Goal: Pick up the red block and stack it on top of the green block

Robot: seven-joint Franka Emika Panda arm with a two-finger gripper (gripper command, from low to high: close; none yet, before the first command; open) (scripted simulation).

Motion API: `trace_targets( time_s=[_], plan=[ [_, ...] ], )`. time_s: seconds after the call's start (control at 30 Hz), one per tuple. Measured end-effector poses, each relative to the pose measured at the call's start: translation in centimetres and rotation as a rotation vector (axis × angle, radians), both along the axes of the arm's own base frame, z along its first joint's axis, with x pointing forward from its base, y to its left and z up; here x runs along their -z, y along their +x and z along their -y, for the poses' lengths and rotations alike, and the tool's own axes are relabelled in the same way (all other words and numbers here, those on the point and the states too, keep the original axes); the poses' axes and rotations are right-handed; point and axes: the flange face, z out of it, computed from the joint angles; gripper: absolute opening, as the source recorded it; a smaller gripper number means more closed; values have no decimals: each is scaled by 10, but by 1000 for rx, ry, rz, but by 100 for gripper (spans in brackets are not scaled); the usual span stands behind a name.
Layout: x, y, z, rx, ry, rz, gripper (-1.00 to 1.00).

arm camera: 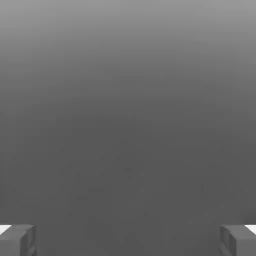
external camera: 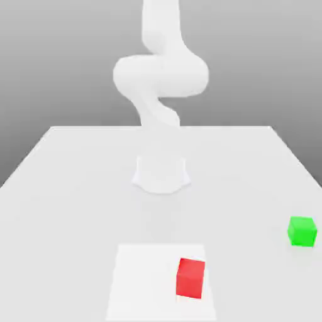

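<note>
Landmark for all places: the pale mat point(external camera: 141, 283) on the surface point(external camera: 63, 220).

Red block point(external camera: 190, 278): sat on the mat, off its middle toward the exterior view's right, turned slightly askew. Looked upright, nothing stacked on it.

Green block point(external camera: 302, 232): off the mat, well apart from it toward the exterior view's right, and somewhat nearer my base point(external camera: 161, 173) than the red one was. Its top was bare.

My base stood beyond the mat from the camera, with my arm point(external camera: 161, 75) rising above it.

Claw point(arm camera: 128, 241): spread wide, a finger to each side in the hand view, nothing pinched between them. Neither block lay in its grasp.

Progress: by my reckoning, the very start. Done: no part of the stacking, though the claw was ready in its spread. Left: all of it. I had to reach the mat, straddle the red block, close on it, lift, carry it clear of the mat to the green block, set it squarely on top, let go and back away. Judged the askew set worth matching before closing; a crooked grip could have spoiled the placing.
</note>
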Motion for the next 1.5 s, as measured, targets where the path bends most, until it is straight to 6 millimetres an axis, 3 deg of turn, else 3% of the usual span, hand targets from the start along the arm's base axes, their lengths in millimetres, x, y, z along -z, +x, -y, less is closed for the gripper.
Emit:
trace_targets(
  time_s=[0.17,0.37,0.53,0.7,0.9,0.93,1.17,1.33,1.4,1.5],
  plan=[
    [102,54,-13,45,10,-164,0],
    [228,84,-25,95,27,-354,0],
    [333,81,-36,133,48,-512,0],
    [430,55,-49,165,73,-671,0],
    [507,46,-51,180,83,-715,0],
    [516,45,-51,179,82,-715,-100],
    [517,45,-51,179,82,-714,-100],
    [468,45,-51,180,82,-714,-100],
    [456,41,-72,176,82,-715,-100],
    [447,26,-131,156,76,-715,-100]
  ],
)
